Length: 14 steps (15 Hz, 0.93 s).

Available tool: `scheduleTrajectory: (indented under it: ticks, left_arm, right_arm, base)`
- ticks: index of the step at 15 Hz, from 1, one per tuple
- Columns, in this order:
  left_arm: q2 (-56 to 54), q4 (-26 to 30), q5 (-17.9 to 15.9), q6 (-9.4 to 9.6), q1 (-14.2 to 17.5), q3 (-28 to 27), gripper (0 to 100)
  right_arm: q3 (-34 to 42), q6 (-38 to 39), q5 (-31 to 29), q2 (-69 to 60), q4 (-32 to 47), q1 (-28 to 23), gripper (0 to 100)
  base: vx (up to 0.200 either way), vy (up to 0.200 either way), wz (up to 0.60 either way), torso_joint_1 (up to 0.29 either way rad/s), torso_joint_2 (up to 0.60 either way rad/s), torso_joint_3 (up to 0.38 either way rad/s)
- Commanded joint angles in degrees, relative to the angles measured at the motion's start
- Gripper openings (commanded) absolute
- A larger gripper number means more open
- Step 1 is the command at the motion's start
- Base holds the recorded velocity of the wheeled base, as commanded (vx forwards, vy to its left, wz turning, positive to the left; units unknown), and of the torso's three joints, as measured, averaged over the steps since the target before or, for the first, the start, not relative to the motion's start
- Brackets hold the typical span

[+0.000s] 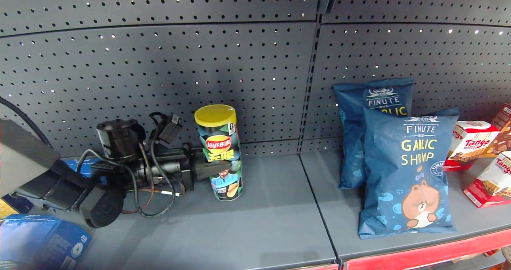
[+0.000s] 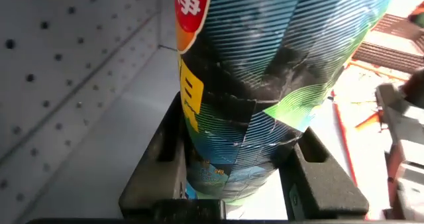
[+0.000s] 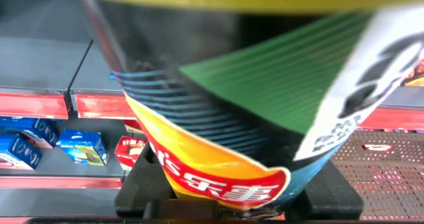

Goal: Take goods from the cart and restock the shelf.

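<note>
Two cans are being held: my right gripper (image 3: 238, 199) is clamping a spare can (image 3: 252, 85) back from the shelf. Blue boxes (image 1: 40, 238) are crowding the shelf board's (image 1: 259, 222) front-left corner. Farther in, my left gripper (image 1: 221, 165) is squeezing the chips can (image 1: 218, 142), which is standing upright near the pegboard (image 1: 159, 70). I'm judging it not yet in place, so I'm keeping hold and moving it toward the front-left of the shelf.

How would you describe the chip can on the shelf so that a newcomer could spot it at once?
Find the grey pegboard shelf and look at its left bay. A chip can stands upright there, the left claw closed around its lower half. Its round body and yellow lid set it apart from the flat blue bags and red-and-white boxes to the right.
</note>
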Motion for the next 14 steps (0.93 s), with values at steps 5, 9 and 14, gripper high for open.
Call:
scheduleTrajectory:
  ticks: [5, 9, 14]
  left_arm:
    - [-11.46, -7.47, 0.09, 0.17, -0.25, 16.30, 0]
    - [-12.87, -22.76, 1.23, 0.08, -0.69, 32.21, 0]
    - [-12.25, -26.37, 2.55, 0.43, -2.62, 36.17, 0]
  right_arm:
    - [0.25, -0.02, -0.60, -0.01, -0.08, 0.08, 0]
    - [0.25, -0.02, -1.92, -0.18, -0.08, 0.00, 0]
    - [0.60, -0.02, -2.01, -0.27, -0.08, 0.00, 0]
  base:
    - [0.000, 0.000, 0.00, 0.000, 0.00, 0.000]
    - [0.000, 0.000, 0.00, 0.000, 0.00, 0.000]
    - [0.000, 0.000, 0.00, 0.000, 0.00, 0.000]
